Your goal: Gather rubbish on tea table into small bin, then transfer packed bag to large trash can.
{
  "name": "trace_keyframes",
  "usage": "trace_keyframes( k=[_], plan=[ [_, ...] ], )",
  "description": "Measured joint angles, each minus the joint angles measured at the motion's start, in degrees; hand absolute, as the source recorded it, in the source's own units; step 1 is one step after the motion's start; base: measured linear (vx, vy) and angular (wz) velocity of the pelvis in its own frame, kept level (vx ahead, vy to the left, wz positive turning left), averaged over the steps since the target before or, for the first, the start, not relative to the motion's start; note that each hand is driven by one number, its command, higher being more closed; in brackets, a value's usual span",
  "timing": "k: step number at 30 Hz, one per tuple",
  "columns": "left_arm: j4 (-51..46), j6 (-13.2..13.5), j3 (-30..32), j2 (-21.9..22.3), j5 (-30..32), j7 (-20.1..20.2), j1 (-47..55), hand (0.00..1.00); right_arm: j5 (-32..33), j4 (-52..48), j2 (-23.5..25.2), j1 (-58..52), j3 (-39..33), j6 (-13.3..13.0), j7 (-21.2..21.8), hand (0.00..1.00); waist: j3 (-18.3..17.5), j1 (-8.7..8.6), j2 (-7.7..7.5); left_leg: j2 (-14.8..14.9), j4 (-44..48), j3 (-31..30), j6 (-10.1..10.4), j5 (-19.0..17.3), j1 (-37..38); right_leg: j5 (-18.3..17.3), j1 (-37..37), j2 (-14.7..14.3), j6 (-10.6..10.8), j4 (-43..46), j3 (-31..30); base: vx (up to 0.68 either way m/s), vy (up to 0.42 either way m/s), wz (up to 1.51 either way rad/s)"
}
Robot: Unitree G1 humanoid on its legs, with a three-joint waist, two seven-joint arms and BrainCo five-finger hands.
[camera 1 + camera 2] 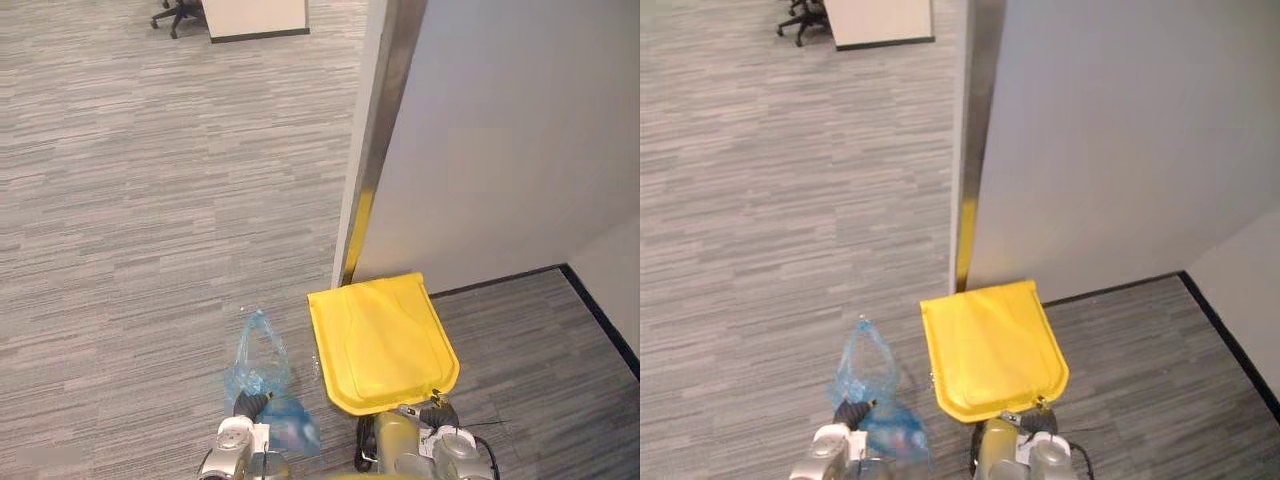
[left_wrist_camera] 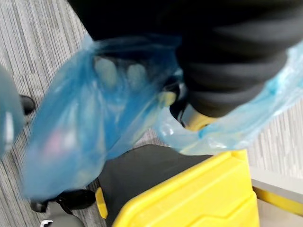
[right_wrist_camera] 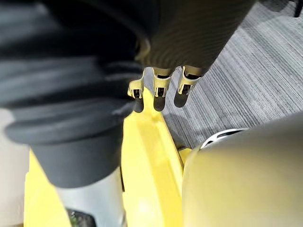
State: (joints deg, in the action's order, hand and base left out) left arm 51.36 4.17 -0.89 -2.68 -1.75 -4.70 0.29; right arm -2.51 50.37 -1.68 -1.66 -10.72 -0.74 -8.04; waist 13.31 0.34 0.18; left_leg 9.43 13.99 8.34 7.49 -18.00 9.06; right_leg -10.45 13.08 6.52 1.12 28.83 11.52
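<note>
Left robot hand (image 1: 245,408) around translucent blue bag (image 1: 255,360), crumpled, part-filled.

Fig.: surroundings, seen from above. Grey striped carpet (image 1: 150,200) covers the floor. White partition wall (image 1: 500,130) at right, w/ metal edge strip (image 1: 385,100) running down its corner and black baseboard (image 1: 500,281) along its foot. Far top: office chair base (image 1: 175,15), just beside white panel (image 1: 255,15) w/ dark plinth.

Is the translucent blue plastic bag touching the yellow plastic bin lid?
Apart. The left eye view shows grey carpet between the translucent blue plastic bag and the yellow plastic lid.
</note>
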Motion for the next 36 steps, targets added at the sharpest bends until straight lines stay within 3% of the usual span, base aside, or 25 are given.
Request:
trace_keyframes(
  k=[9,13,14,15,16,17,18,19,20,21,22,23,24,25,27,31,32,34,36],
  plan=[
    [-1.4,0.1,-0.1,0.1,-0.1,0.0,0.5,1.0,-0.4,0.0,-0.1,-1.8,2.0,0.0,0.2,0.0,-3.2,0.17,-0.59,-0.6,-0.7,0.5,0.6,0.6,0.0,2.5,0.1,-0.7,0.0,-1.7,-3.4,-0.03,0.026,-0.01],
    [-1.3,0.1,-0.2,0.1,-0.1,0.0,0.7,1.0,-0.3,0.1,0.2,-2.1,1.9,-0.1,0.2,0.0,-3.2,0.24,-1.44,-1.1,-0.3,2.5,0.3,2.0,-0.2,5.9,0.2,-0.3,0.7,-3.5,-4.1,-0.16,-0.004,-0.17],
    [-1.3,0.1,-0.2,0.1,-0.2,0.0,0.6,1.0,-0.3,0.1,0.3,-2.3,1.9,-0.2,0.2,0.0,-3.4,0.57,-1.74,-0.6,-0.4,4.0,-0.6,3.0,-0.7,8.4,0.2,-1.0,2.4,-6.1,-4.4,-0.22,-0.017,-0.24],
    [-1.5,0.1,-0.1,0.3,-0.3,0.0,0.8,1.0,-0.3,0.1,0.4,-2.5,1.9,-0.1,0.2,0.0,-3.9,0.82,-0.81,0.5,-0.7,5.1,-0.8,3.8,-1.5,8.1,0.0,-1.3,2.2,-6.7,-4.7,-0.21,-0.041,-0.03],
    [-2.0,0.1,-0.2,0.1,-0.6,0.0,0.9,1.0,-0.3,-0.5,0.7,-2.4,1.9,-0.3,0.2,0.0,-4.1,0.58,-1.35,0.9,-0.8,5.3,-0.7,3.8,-2.6,3.5,1.0,-0.6,1.3,2.7,-4.2,-0.16,-0.089,0.29],
    [-2.2,0.0,-0.3,-0.1,-0.7,0.0,0.8,1.0,0.0,-0.3,1.1,-3.4,1.7,-0.3,0.2,0.0,-4.3,0.26,-2.6,0.7,-0.7,5.2,-0.1,4.4,-3.1,-0.6,0.5,1.2,2.4,10.0,-4.2,-0.18,-0.124,0.35],
    [-2.2,0.0,-0.3,-0.2,-0.7,0.0,1.0,1.0,0.0,-0.2,1.1,-3.5,1.8,-0.3,0.2,0.0,-4.4,0.37,-2.88,0.7,-0.7,5.1,0.0,4.6,-3.1,-1.1,0.2,1.5,2.4,10.8,-4.1,-0.2,-0.182,0.21],
    [-2.2,-0.1,-0.3,-0.5,-0.7,0.0,2.5,1.0,0.0,0.6,1.5,-4.1,1.9,-0.3,0.2,0.0,-4.9,0.74,-3.92,0.6,-0.8,5.1,0.7,5.3,-3.1,-4.0,-2.4,3.7,4.1,13.8,-4.3,-0.14,-0.203,-0.06],
    [-1.8,-0.4,-0.2,-1.1,-0.8,0.0,3.5,1.0,0.0,1.8,1.4,-4.1,1.9,-0.4,0.3,0.0,-5.6,0.99,-5.41,-0.6,-1.4,5.3,0.8,6.9,-3.0,-6.2,-3.6,3.4,6.0,9.4,-4.5,-0.14,-0.198,-0.14],
    [-1.2,-0.7,-0.3,-0.8,-0.8,0.0,3.6,1.0,0.0,2.3,1.3,-4.1,1.9,-0.4,0.3,0.0,-5.8,1.25,-5.36,-0.5,-2.3,5.4,0.2,7.4,-3.4,-6.4,-4.4,2.2,6.2,5.7,-4.9,-0.15,-0.138,-0.31],
    [-0.8,-1.1,-0.5,0.7,-0.8,0.4,3.6,1.0,0.0,3.6,-0.7,-3.2,1.8,-0.4,0.2,0.0,-6.9,2.18,-1.9,-0.6,-4.2,3.9,-2.2,8.0,-6.7,-3.9,-7.1,-1.5,2.7,-7.3,-6.8,-0.19,-0.052,-0.45],
    [-2.5,-0.6,-0.1,1.0,-1.0,0.5,3.8,1.0,0.1,5.1,-2.5,-1.1,1.9,-0.3,0.2,0.0,-6.7,2.53,-0.22,-0.9,-4.9,2.3,-3.3,10.5,-9.6,-2.2,-5.3,-1.9,1.5,-6.2,-7.8,-0.16,-0.022,-0.37],
    [-2.5,-0.5,-0.1,0.7,-1.2,0.4,3.8,1.0,0.1,5.2,-2.6,-0.8,1.9,-0.3,0.2,0.0,-7.0,2.44,-0.92,-1.7,-5.0,2.3,-2.0,11.4,-10.6,-3.7,-4.8,-1.4,2.0,-6.9,-8.9,-0.13,-0.049,-0.19],
    [-2.0,-0.9,-0.3,0.6,-1.8,0.3,2.9,1.0,0.2,6.1,-3.0,-0.5,1.9,-0.2,0.2,0.0,-6.2,2.21,-0.13,-1.4,-5.3,2.1,-1.0,13.1,-11.9,-2.4,-3.2,-2.6,1.0,-7.0,-9.2,-0.14,-0.082,0.13],
    [-1.8,-0.8,-0.3,0.0,-2.4,0.3,2.8,1.0,0.4,6.6,-3.3,-0.5,1.7,-0.3,-0.2,0.0,-4.9,1.92,0.26,-0.5,-6.1,1.9,-0.5,15.8,-13.0,0.6,-3.6,-3.3,0.1,-10.4,-8.3,-0.21,-0.058,0.12],
    [-1.0,-0.7,-0.9,-0.2,-3.0,0.3,3.2,1.0,1.0,6.6,-3.5,-0.4,1.7,-0.5,-1.0,0.0,-4.6,1.46,0.72,0.1,-9.1,0.3,0.6,18.5,-13.5,2.2,-4.1,-3.4,-0.4,-12.4,-5.8,-0.22,-0.026,0.26],
    [-1.0,-0.7,-1.4,-0.3,-3.0,0.3,2.5,1.0,1.3,6.7,-2.9,-0.4,1.2,-0.6,-1.1,0.0,-4.6,0.81,0.21,-0.1,-10.2,0.7,-0.2,18.4,-13.3,3.7,-4.2,-2.4,-1.1,-14.7,-4.2,-0.17,0.015,0.39],
    [-1.0,-0.6,-1.4,-0.3,-3.0,0.4,2.6,1.0,1.3,6.8,-2.8,-0.7,0.2,-0.6,-1.1,0.0,-3.8,0.6,-1.1,-1.7,-1.2,2.6,-2.7,14.9,-14.3,5.1,-4.9,-0.4,-0.7,-17.0,-3.5,-0.12,0.041,0.24],
    [-0.7,-0.6,-1.4,-0.2,-3.0,0.4,3.3,1.0,1.6,6.1,-3.7,-2.0,-0.2,-0.9,-1.1,0.0,-4.8,0.14,1.12,-1.9,-2.8,3.6,-2.2,9.7,-10.4,6.5,-6.1,-1.3,1.6,-20.6,-3.4,-0.08,0.123,0.0]
  ],
)
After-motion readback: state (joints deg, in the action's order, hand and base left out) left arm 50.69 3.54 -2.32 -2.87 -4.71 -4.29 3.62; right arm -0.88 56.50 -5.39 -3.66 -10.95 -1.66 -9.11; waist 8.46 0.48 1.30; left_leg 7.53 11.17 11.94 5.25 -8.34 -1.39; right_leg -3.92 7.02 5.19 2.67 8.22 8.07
